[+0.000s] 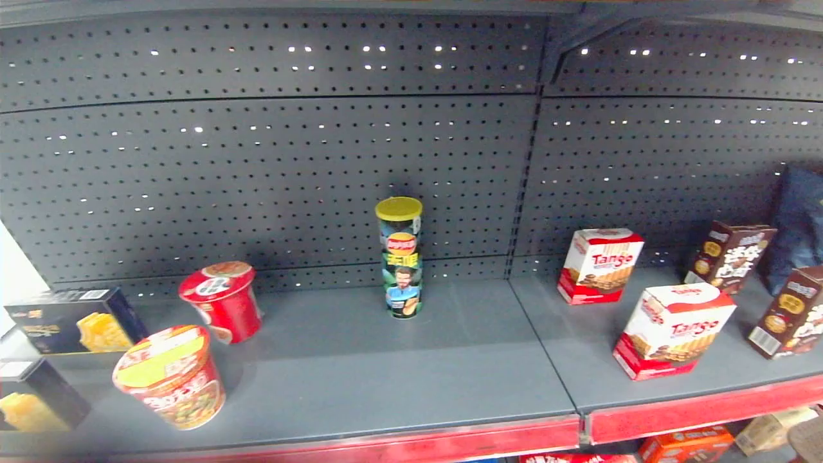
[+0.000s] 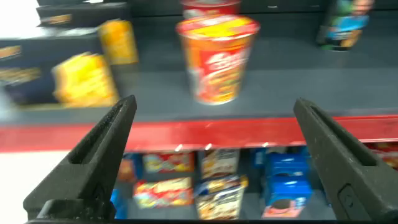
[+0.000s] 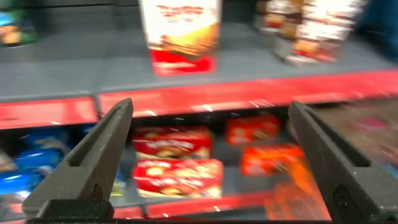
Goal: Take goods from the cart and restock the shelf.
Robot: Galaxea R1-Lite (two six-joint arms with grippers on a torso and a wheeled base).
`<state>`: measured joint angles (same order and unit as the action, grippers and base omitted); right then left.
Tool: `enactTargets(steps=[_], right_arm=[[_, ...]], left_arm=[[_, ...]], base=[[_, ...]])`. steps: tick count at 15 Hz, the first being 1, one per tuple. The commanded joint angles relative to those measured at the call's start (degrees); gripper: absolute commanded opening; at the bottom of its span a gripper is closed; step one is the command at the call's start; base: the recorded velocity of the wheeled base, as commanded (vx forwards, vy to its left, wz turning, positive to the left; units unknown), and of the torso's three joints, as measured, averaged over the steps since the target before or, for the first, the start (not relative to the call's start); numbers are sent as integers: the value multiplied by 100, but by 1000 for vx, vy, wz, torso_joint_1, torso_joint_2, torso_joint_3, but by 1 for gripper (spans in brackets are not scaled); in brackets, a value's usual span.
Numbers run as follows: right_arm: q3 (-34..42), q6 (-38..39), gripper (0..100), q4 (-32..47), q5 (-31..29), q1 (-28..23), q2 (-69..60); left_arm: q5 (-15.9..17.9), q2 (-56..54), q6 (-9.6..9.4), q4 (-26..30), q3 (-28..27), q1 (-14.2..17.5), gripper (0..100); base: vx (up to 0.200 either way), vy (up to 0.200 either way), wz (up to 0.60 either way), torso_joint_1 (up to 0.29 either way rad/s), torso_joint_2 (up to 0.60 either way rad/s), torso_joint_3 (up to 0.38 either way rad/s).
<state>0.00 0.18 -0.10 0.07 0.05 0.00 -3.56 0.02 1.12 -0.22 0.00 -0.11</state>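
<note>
The grey shelf (image 1: 360, 366) with a red front lip holds a tall chip can (image 1: 399, 257) with a yellow lid, standing near the back in the middle. Two red noodle cups (image 1: 172, 376) (image 1: 222, 301) sit left of it, the front one also in the left wrist view (image 2: 217, 56). Two red-and-white wafer boxes (image 1: 672, 331) (image 1: 599, 265) stand to the right; one shows in the right wrist view (image 3: 180, 34). My left gripper (image 2: 214, 155) is open in front of the shelf lip, with nothing between its fingers. My right gripper (image 3: 211, 155) is open too, below the lip.
Dark boxes with yellow pictures (image 1: 74, 320) (image 2: 59, 78) lie at the shelf's left end. Brown snack boxes (image 1: 730, 257) and a dark blue bag (image 1: 797, 225) stand at the far right. The lower shelf holds red boxes (image 3: 177, 162) and blue packets (image 2: 283, 186).
</note>
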Motion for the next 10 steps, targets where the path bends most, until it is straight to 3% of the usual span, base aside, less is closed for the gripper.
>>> enactTargets(steps=[1,10], right_arm=[[0,-1,100,1,1,4,0],[0,-1,100,-8,1,4,0]], left_arm=[[4,-2,2,-4,0,2,100],[-4,-2,2,-4,0,2,100]], base=[[0,0,-600,2,-2,2],[0,0,-600,2,1,3]])
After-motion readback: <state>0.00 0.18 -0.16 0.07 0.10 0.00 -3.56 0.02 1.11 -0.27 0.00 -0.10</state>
